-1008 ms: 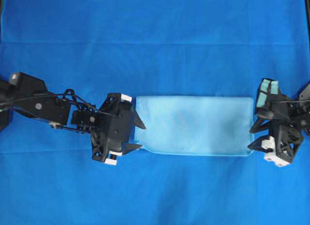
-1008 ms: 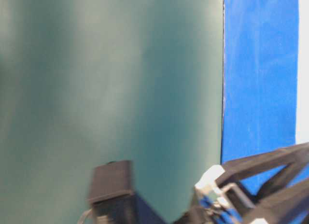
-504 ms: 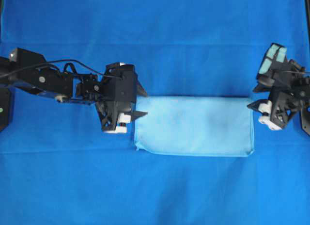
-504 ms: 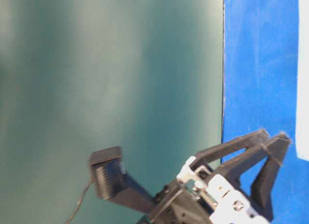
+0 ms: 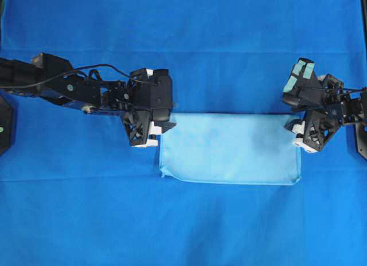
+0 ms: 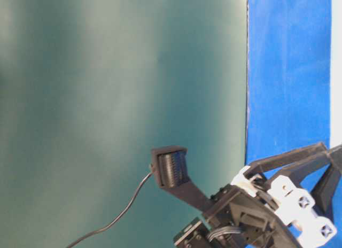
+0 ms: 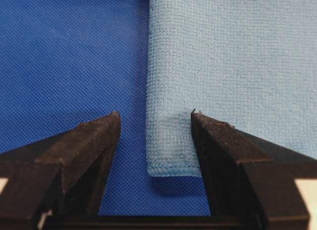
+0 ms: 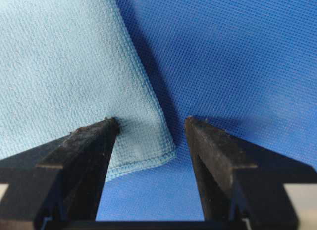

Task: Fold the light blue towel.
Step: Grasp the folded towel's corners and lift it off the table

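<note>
The light blue towel (image 5: 229, 148) lies flat as a wide folded rectangle on the deep blue cloth. My left gripper (image 5: 167, 119) is tipped down over its far left corner. In the left wrist view that gripper (image 7: 154, 116) is open, with the towel's hemmed corner (image 7: 171, 145) lying between the fingers and nothing pinched. My right gripper (image 5: 295, 128) stands at the far right corner. In the right wrist view it (image 8: 151, 122) is open too, and the towel corner (image 8: 143, 141) lies between its fingers, next to the right one.
The royal-blue cloth (image 5: 183, 48) covers the whole table around the towel. In the table-level view a black gripper body (image 6: 251, 210) with a cable fills the lower right, in front of a green wall (image 6: 107, 98).
The left gripper has swung from the towel's left edge to its far left corner and tipped downward. The right gripper has moved farther away along the right edge to the far right corner. Both stayed open.
</note>
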{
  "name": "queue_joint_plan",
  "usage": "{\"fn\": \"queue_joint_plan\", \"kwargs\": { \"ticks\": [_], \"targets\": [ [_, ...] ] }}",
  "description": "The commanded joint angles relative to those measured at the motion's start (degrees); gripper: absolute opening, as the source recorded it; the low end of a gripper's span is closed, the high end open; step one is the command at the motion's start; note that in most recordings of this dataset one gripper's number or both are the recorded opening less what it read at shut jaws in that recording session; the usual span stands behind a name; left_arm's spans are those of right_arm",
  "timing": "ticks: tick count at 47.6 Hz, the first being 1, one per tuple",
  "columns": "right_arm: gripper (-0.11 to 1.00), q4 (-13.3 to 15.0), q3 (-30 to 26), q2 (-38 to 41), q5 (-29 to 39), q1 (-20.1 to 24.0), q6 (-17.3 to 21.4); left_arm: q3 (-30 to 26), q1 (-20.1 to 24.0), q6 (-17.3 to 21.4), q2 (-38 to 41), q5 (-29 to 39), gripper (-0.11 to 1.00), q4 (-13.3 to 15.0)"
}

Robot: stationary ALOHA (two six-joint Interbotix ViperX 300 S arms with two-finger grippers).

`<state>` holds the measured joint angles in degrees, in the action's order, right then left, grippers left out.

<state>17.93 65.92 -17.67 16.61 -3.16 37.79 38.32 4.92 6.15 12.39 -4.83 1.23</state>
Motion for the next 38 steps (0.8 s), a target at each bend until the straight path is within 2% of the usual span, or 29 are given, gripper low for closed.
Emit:
{"fn": "queue_joint_plan", "kwargs": {
  "ticks": [1,8,12,21,24,38],
  "targets": [
    [0.61,-0.1,-0.4,-0.3,-0.5,-0.1,-0.1,-1.2,0.0,-0.2,-0.4,0.2,0.57,0.0],
    [0.58,0.0,-0.4,-0.3,-0.5,-0.1,-0.1,-1.5,0.2,-1.2,-0.4,2.4,0.53,0.1],
    [0.52,0.0,-0.4,-0.3,-0.6,-0.1,-0.4,-1.8,0.1,-1.3,-0.3,4.5,0.44,0.1],
    [0.02,0.1,0.3,-0.3,-2.4,0.3,-0.7,-4.0,-0.2,-1.1,0.4,10.5,0.09,0.0],
    [0.02,0.1,0.6,-0.3,-3.4,0.3,-0.7,-4.4,-0.2,-1.1,0.6,11.3,0.02,0.0],
    [0.02,0.1,0.4,-2.6,-2.7,0.2,-0.4,-6.2,-0.2,-1.1,-0.6,12.7,0.02,0.1]
  ]
}}
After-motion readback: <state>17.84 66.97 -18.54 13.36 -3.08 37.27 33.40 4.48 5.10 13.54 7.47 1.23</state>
